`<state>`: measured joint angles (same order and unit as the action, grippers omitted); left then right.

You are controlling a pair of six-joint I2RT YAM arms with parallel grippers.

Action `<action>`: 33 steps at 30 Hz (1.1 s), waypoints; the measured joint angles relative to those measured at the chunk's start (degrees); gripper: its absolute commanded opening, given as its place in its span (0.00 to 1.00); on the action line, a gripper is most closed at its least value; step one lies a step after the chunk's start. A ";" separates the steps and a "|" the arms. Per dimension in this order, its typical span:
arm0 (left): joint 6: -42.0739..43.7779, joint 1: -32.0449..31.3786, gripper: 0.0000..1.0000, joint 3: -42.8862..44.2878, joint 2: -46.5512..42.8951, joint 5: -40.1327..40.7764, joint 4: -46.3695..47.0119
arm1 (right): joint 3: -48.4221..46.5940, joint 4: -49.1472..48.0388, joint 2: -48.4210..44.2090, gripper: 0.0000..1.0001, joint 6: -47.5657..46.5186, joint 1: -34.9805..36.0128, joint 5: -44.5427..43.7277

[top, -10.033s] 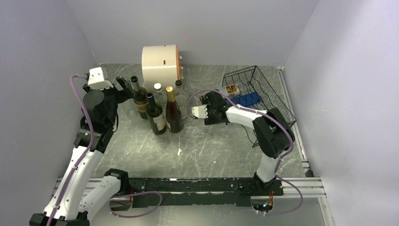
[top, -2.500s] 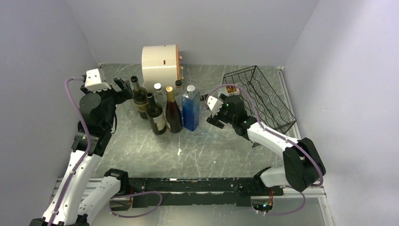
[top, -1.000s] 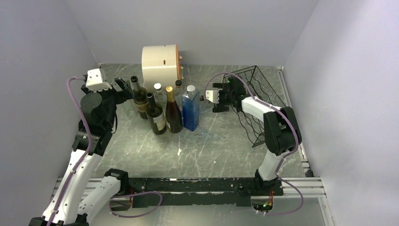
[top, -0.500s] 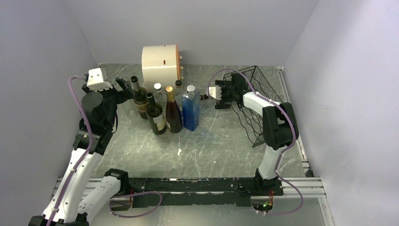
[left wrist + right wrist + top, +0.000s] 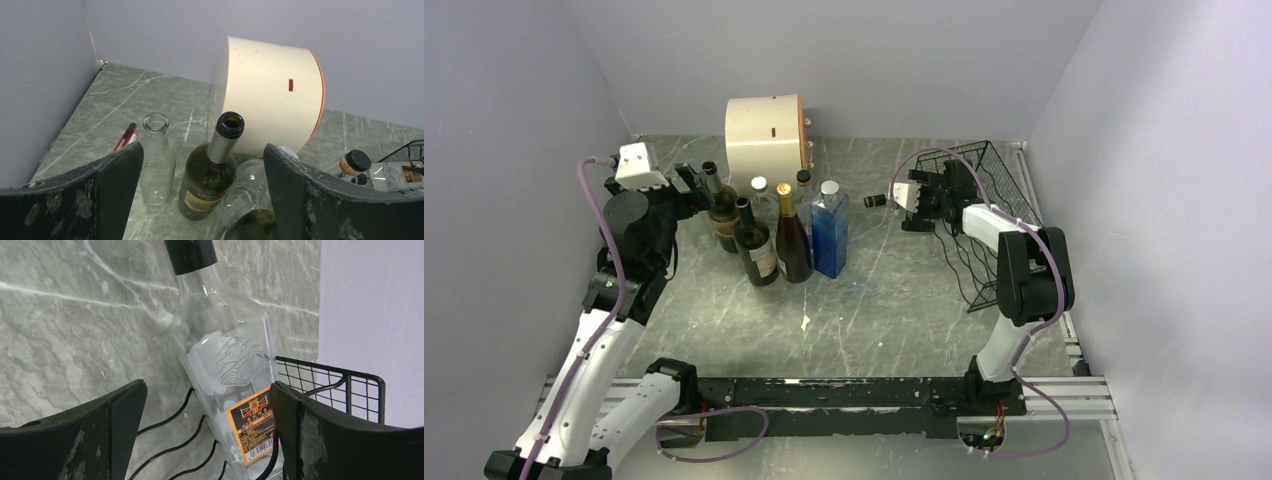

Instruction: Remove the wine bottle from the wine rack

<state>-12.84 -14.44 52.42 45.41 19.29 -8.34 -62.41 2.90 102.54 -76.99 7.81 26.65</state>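
The black wire wine rack (image 5: 1002,225) stands at the right of the table. A clear wine bottle (image 5: 225,350) with a black cap and an orange-and-black label lies in it, and its cap (image 5: 874,201) pokes out to the left. My right gripper (image 5: 924,200) is open over the rack's left end. In the right wrist view its fingers (image 5: 206,390) straddle the bottle's labelled body above the rack wires (image 5: 330,377). My left gripper (image 5: 692,180) is open beside a green bottle (image 5: 212,170) with a silver neck, which sits beyond its fingers (image 5: 204,147).
A cream drum (image 5: 766,130) stands at the back. Upright bottles cluster in front of it: a blue square one (image 5: 830,235), two dark ones (image 5: 754,248), and some clear empty ones (image 5: 157,155). A red pen (image 5: 125,136) lies by the left wall. Walls enclose three sides.
The blue bottle left the rack and now stands beside the other bottles. My right gripper then swung back and right onto the rack's left end. The rack now sits tilted and farther right.
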 measured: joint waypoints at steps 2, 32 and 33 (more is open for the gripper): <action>0.00 -0.04 0.93 0.00 0.20 0.00 0.00 | 0.24 0.00 -0.31 0.98 0.09 -0.76 -0.15; 0.02 -0.20 0.93 0.00 0.72 0.02 0.00 | -19.30 15.45 15.06 0.97 -8.41 4.15 -7.65; 0.02 -0.20 0.93 0.00 0.72 0.02 0.00 | -19.54 15.45 15.45 0.96 -8.72 4.15 -8.00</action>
<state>-12.82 -14.63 52.42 46.13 19.31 -8.34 -81.95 18.35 117.99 -85.71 11.97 18.65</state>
